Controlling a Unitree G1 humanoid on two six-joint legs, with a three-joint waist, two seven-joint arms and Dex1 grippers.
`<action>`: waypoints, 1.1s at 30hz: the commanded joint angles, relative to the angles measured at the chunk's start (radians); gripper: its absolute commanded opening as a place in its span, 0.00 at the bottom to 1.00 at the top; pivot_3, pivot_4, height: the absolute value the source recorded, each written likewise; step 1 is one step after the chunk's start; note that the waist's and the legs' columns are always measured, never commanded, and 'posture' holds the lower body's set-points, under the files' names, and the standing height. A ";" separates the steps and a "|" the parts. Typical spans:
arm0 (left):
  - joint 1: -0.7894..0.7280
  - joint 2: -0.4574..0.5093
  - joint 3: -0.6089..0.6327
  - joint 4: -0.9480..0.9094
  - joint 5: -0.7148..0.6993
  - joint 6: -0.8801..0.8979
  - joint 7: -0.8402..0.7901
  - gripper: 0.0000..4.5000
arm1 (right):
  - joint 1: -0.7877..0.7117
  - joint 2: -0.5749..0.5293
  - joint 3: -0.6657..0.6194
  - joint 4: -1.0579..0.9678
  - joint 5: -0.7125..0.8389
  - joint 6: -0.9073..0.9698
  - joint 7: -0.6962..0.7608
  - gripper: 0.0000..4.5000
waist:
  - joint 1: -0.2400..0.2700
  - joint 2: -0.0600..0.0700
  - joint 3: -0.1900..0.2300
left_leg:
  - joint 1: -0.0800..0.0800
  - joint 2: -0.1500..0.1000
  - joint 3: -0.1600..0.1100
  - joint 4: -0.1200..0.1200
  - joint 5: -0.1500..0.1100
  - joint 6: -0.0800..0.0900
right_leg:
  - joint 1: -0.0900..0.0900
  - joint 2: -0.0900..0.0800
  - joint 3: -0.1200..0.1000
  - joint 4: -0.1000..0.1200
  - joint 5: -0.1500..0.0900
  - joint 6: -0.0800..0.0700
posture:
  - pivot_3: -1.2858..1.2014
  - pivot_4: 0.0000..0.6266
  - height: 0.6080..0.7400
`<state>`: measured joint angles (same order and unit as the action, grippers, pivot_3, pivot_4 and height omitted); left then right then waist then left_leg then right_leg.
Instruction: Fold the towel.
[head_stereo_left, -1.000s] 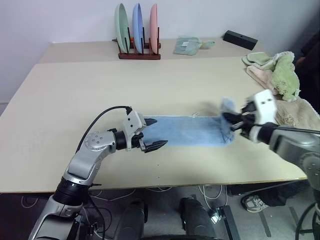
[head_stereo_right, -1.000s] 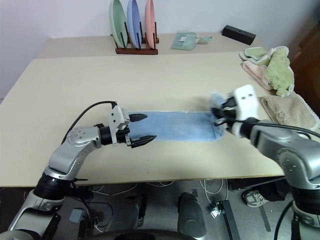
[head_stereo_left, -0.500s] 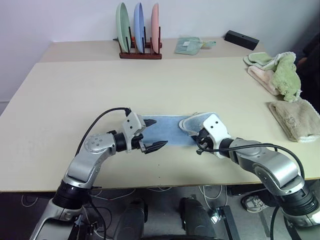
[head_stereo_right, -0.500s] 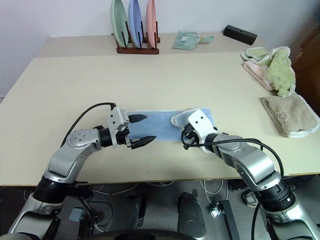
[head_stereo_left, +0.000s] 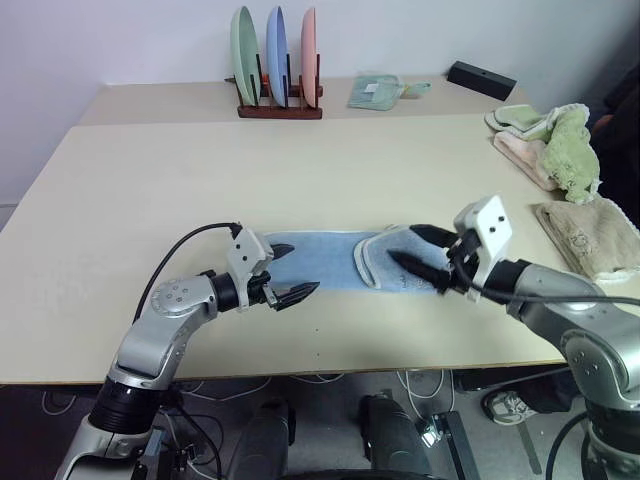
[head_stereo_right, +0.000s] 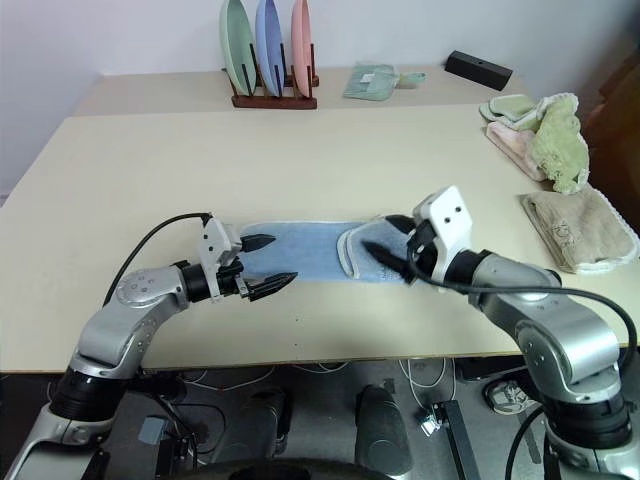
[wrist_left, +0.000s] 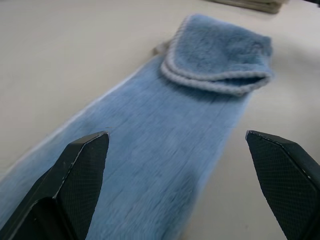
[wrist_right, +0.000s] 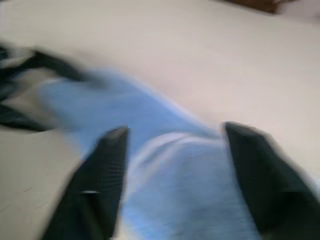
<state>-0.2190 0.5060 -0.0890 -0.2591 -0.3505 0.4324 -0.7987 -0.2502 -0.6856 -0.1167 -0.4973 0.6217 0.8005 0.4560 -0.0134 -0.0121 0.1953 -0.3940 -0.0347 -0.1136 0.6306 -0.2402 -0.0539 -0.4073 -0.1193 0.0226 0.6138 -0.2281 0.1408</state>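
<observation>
Light blue terry towel lies flat near the tabletop's front edge, its right end folded back over itself. Left pincer hovers spread at its left end; right pincer, spread and empty, hovers over the fold.

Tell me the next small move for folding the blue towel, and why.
Probably bring the open left end effector down onto the flat end of the towel beside it and grip it. The other end is already folded over, and the open right end effector holds nothing.
</observation>
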 joint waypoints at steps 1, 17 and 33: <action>0.017 0.009 0.031 -0.046 -0.023 0.007 0.007 1.00 | -0.042 0.047 0.065 0.102 -0.105 -0.081 -0.020 0.19 | 0.000 0.000 0.000 | 0.000 0.000 0.000 0.000 0.000 0.000 | 0.000 0.000 0.000 0.000 0.000 0.000 | 0.52 0.24 1.00; 0.227 0.011 0.192 -0.248 -0.256 0.272 0.117 1.00 | -0.009 0.196 0.157 0.325 -0.335 -0.405 0.030 0.00 | -0.004 0.000 -0.001 | 0.002 0.000 0.000 -0.001 0.000 0.000 | 0.001 0.000 0.001 0.000 -0.001 -0.002 | 0.52 0.24 1.00; 0.153 -0.359 0.485 -0.114 -0.806 0.657 0.990 1.00 | -0.060 0.133 0.158 0.164 -0.309 -0.352 0.153 0.88 | 0.006 -0.001 -0.002 | 0.003 0.000 -0.002 0.001 0.000 -0.001 | 0.003 0.000 -0.001 0.001 -0.001 -0.002 | 0.52 0.24 1.00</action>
<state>-0.0601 0.1523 0.3504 -0.4354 -1.1748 1.1056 0.0828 -0.3141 -0.5505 0.0426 -0.2713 0.3053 0.4527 0.5932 -0.0078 -0.0135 0.1932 -0.3908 -0.0349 -0.1154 0.6313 -0.2400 -0.0544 -0.4037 -0.1193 0.0221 0.6147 -0.2288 0.1387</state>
